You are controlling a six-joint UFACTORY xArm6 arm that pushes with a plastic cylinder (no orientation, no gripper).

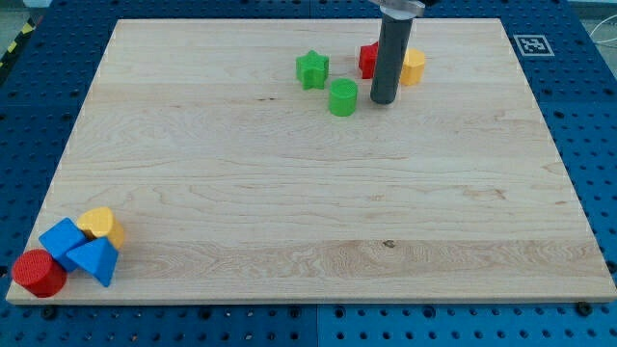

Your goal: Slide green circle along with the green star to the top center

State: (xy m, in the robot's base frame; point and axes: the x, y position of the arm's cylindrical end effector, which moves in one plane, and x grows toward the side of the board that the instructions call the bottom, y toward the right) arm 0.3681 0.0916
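My tip [383, 99] is a plain dark rod end with no fingers to open or close, so it has hold of nothing; it rests on the desk [289, 202] near the view's top, a little right of centre. I take the green circle [342, 97] as the landmark. My tip stands just to the view's right of the green circle, close beside it, and whether the two touch I cannot tell. The rod rises straight up from the tip and runs out of the view's top edge.

The green star [311, 69] lies up and to the view's left of the green circle, near it but apart. Up and to the view's right of the green circle, behind the rod, sit a red block [367, 60] and a yellow block [413, 67], each partly hidden, so their shapes are unclear.

Far from the green circle, in the desk's corner at the view's bottom left, four blocks huddle together: a red cylinder [39, 273], a blue cube [62, 238], a blue triangle [96, 260] and a yellow block [100, 226]
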